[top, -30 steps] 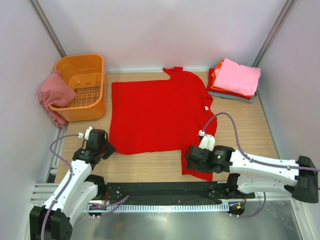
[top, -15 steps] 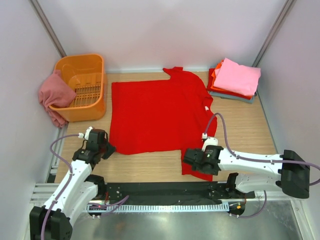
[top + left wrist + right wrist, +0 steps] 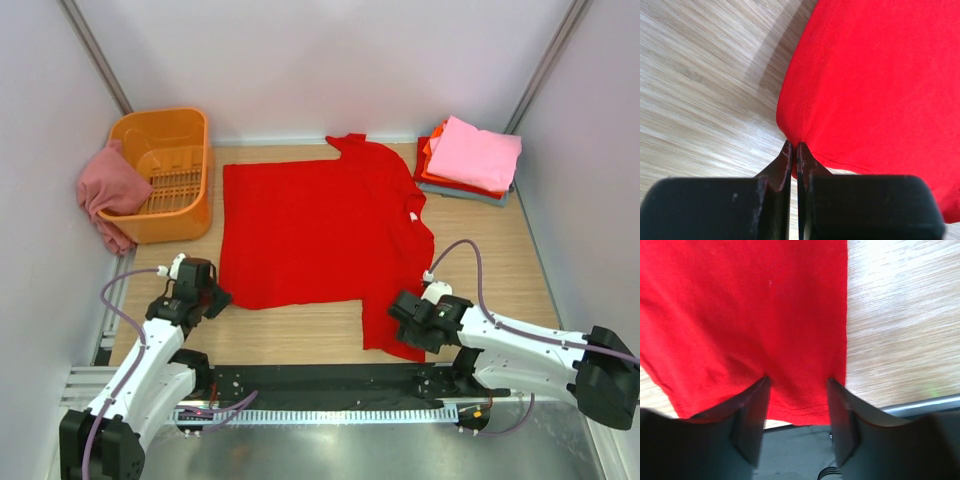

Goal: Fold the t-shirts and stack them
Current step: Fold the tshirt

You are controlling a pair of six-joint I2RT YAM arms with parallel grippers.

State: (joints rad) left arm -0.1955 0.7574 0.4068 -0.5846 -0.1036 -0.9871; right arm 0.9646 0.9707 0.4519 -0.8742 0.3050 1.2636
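I have the red t-shirt (image 3: 320, 230) spread flat across the middle of the counter (image 3: 500, 265), with one narrow flap running down towards 5 o'clock. My left claw (image 3: 794, 147) is clenched on the shirt's corner at 7 o'clock, where the cloth tapers right into its tips. My right claw (image 3: 797, 382) sits low over the flap's hem at 5 o'clock with its fingers (image 3: 752, 415) parted. Red cloth lies between them, not pinched. Up at 1 o'clock there is a folded stack with a light pink t-shirt (image 3: 478, 150) on top, orange-red under it and grey-blue (image 3: 470, 194) at the bottom. At 10 o'clock a dusty rose t-shirt (image 3: 108, 190) hangs over the left rim of the orange basket (image 3: 196, 125).
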